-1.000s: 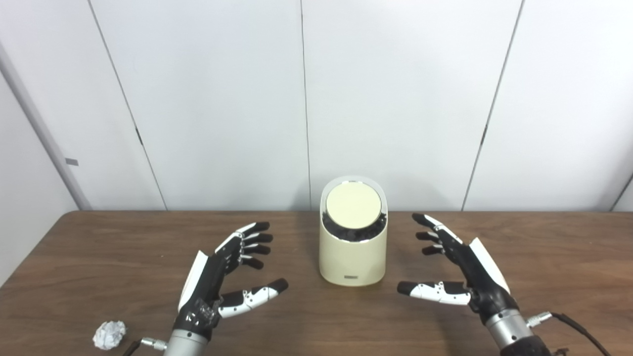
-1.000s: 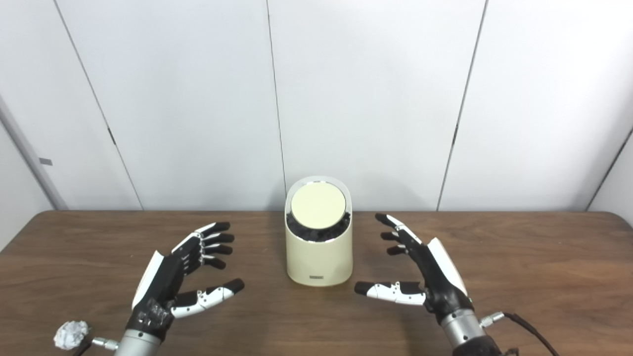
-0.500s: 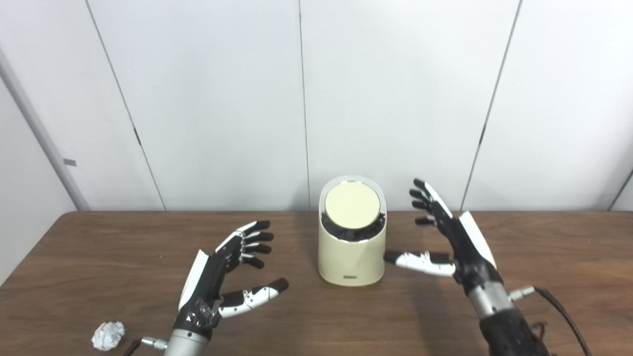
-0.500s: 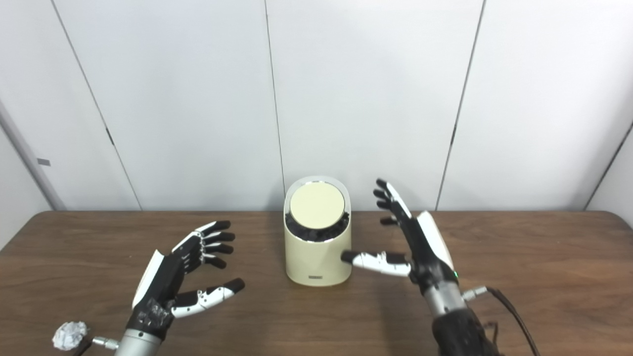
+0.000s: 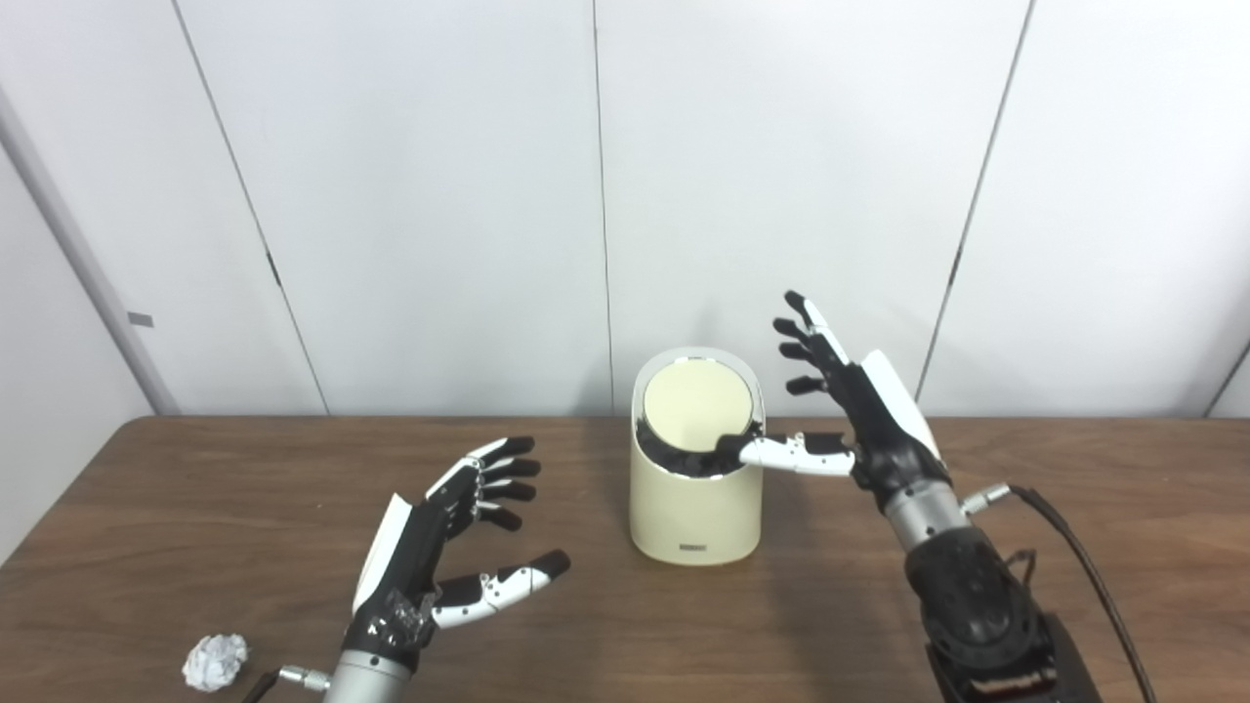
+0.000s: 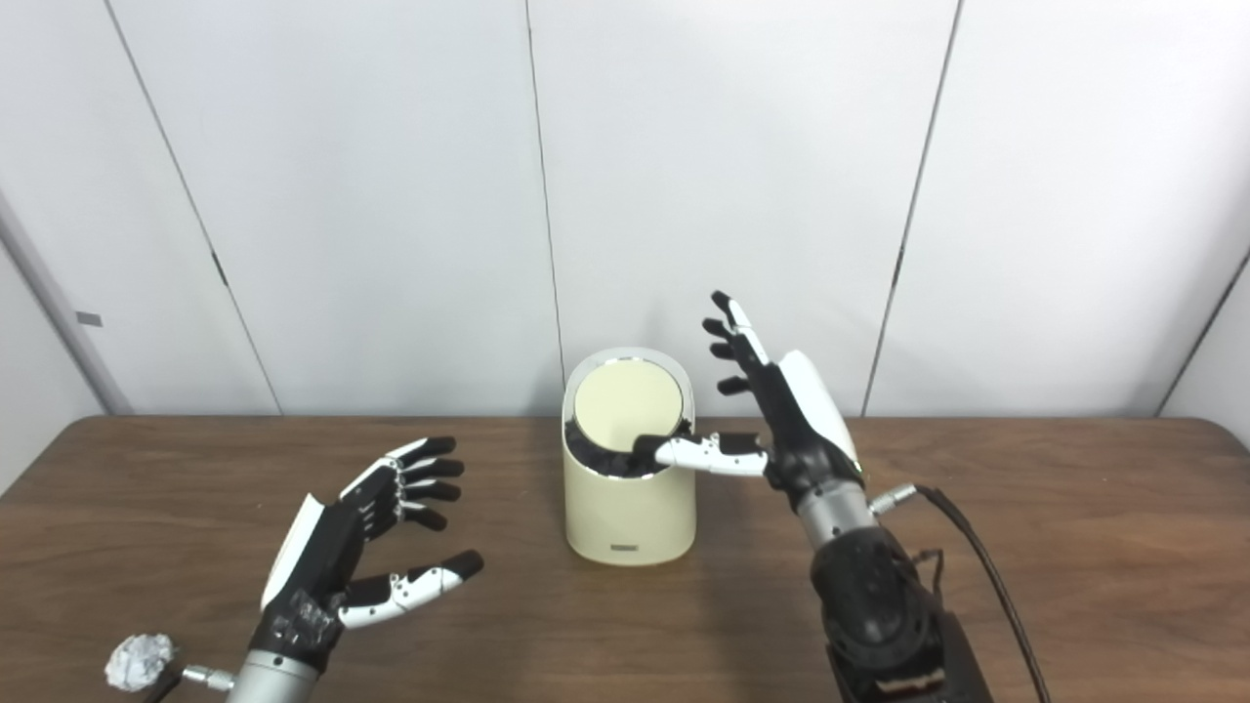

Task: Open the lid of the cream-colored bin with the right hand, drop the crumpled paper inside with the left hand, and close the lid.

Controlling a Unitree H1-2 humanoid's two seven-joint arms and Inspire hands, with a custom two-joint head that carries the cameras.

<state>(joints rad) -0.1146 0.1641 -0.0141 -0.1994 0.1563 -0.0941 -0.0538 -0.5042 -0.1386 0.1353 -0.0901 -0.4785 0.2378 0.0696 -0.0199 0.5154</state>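
Note:
A cream-colored bin [image 5: 695,508] stands at the middle back of the brown table, its round cream lid [image 5: 696,405] down in a dark rim. My right hand [image 5: 859,420] is open beside the bin's upper right, fingers raised, with its thumb reaching over the rim at the lid's lower right edge. My left hand [image 5: 444,542] is open and empty above the table, left of the bin. The crumpled paper [image 5: 215,661] lies near the table's front left edge, left of my left wrist.
White wall panels stand right behind the table [image 5: 1074,547]. A black cable [image 5: 1084,576] runs from my right wrist down to the lower right. A short dark cable end [image 5: 256,687] shows by my left wrist near the paper.
My right hand has risen from the table and moved up and left to the bin's top, its thumb now at the lid's edge. The left hand, the paper and the bin have not moved.

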